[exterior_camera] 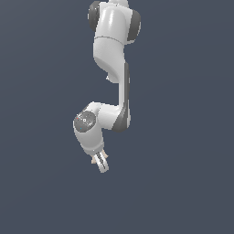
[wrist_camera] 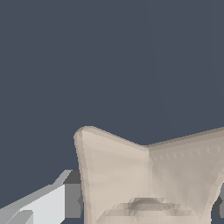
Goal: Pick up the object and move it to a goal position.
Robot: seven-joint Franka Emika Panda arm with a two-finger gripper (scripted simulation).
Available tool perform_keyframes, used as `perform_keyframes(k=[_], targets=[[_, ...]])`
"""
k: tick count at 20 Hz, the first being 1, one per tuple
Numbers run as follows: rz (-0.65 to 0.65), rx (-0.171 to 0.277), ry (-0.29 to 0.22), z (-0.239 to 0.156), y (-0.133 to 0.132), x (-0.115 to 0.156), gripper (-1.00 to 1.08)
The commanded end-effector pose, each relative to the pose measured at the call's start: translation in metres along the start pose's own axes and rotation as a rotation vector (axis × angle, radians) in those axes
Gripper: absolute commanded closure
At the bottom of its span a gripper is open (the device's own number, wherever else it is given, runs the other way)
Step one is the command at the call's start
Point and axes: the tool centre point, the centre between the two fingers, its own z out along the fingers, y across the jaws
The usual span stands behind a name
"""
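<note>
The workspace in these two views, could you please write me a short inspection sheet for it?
Surface: plain dark blue-grey ground, no markings.
Job's things: beige object sits between the fingers, filling the wrist view's foreground; in the exterior view only a small tan bit shows at the fingertips.
Clutter: nothing seen.
Grippers: gripper points downward, shut on the object; one light finger shows beside it.
Cables: nothing seen.
Surroundings: only the white arm; no goal marker seen.

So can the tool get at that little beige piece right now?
Probably yes: the beige piece already sits between the tool's fingers in the wrist view, nothing blocking. Whether they are clamped on it isn't clear.
</note>
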Motion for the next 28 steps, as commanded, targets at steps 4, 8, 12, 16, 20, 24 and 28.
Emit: perform_keyframes(k=[4, 8, 12, 16, 20, 24, 28], targets=[[0.000, 0.002, 0.000, -0.032, 0.008, 0.001, 1.08], [0.001, 0.002, -0.001, -0.067, 0.017, 0.003, 1.08], [0.001, 0.002, -0.001, -0.112, 0.028, 0.005, 1.08], [0.002, 0.002, -0.002, -0.159, 0.040, 0.007, 1.08], [0.002, 0.002, -0.001, -0.205, 0.052, 0.009, 1.08], [0.003, 0.002, -0.001, -0.251, 0.063, 0.012, 1.08], [0.003, 0.001, 0.000, -0.297, 0.074, 0.014, 1.08]])
